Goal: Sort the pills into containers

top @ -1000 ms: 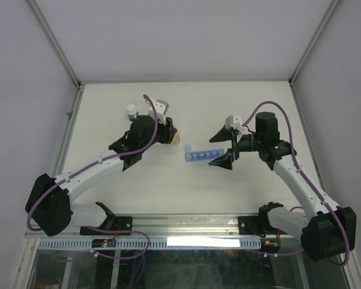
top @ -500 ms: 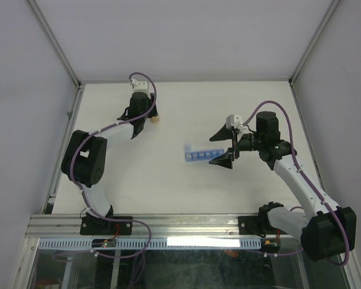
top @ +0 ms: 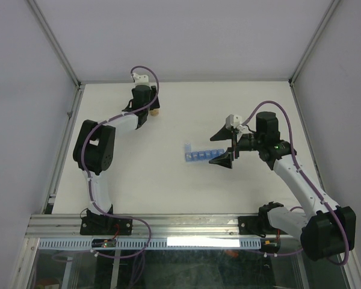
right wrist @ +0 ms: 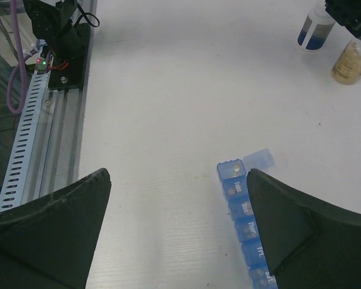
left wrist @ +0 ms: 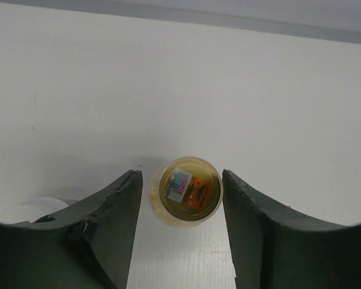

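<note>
A white table fills the view. A thin grey strip runs along the edge at 12 o'clock. A little below the middle, toward 6 o'clock, stands a small round yellow-brown bottle, seen from above. A bright sticker shows in its middle. The left gripper has its two dark fingers at 7 and 5 o'clock, spread apart with the bottle between them. The 5 o'clock finger is just beside the bottle; the other leaves a small gap. A blurry white thing peeks out at 8 o'clock.
</note>
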